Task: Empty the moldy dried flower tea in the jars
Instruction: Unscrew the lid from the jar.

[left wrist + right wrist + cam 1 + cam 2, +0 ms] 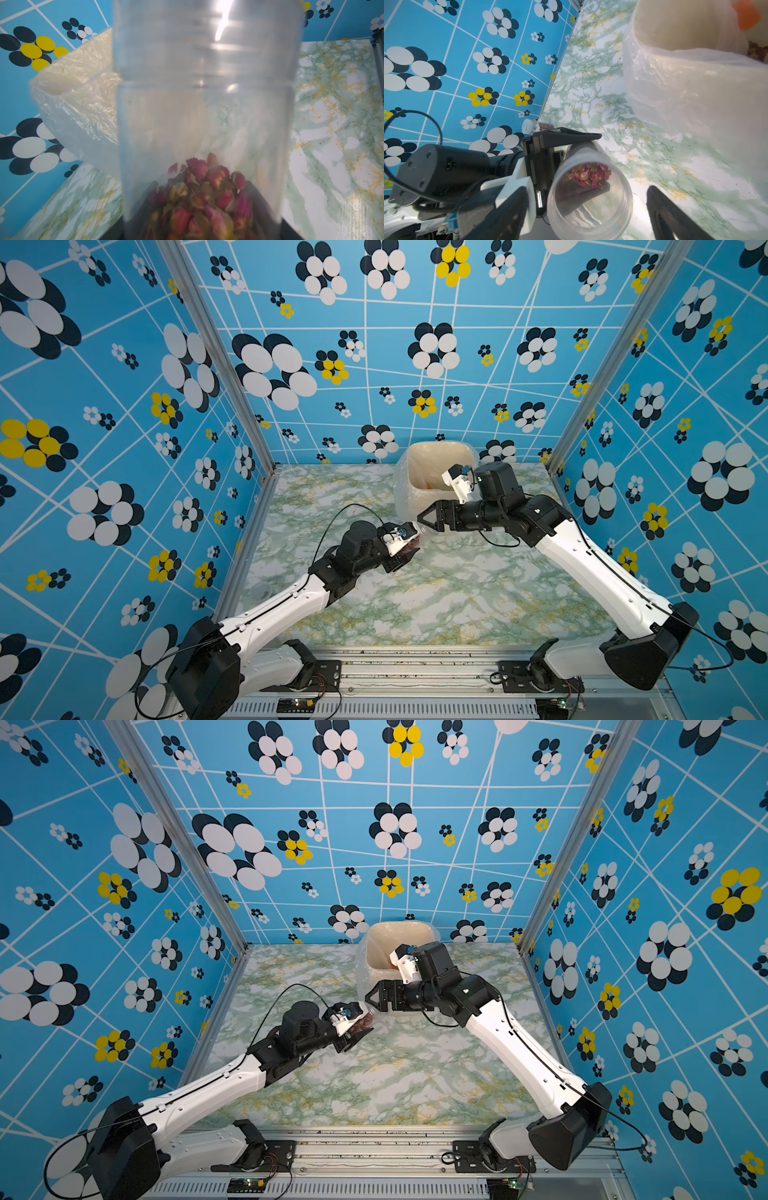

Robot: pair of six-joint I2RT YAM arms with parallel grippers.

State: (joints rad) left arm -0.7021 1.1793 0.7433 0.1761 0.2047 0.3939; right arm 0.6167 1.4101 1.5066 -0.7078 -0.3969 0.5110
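Note:
A clear jar (589,199) lies tilted above the table, and my left gripper (409,549) is shut on its base end. The moldy dried flower tea (205,197), reddish-pink buds, is heaped at that end between the dark fingers. A wider clear band wraps the jar's mouth end (207,41); I cannot tell whether it is a lid. My right gripper (585,188) is open, one finger (500,207) on each side of the mouth, both apart from it. In both top views the two grippers meet just in front of the bin, with the right gripper (371,996) pointing left.
A beige bin (440,456) with a clear plastic liner (695,87) stands at the back of the marble table, just behind the grippers; something orange (746,14) lies inside. Another small clear jar (529,126) lies by the table's left edge.

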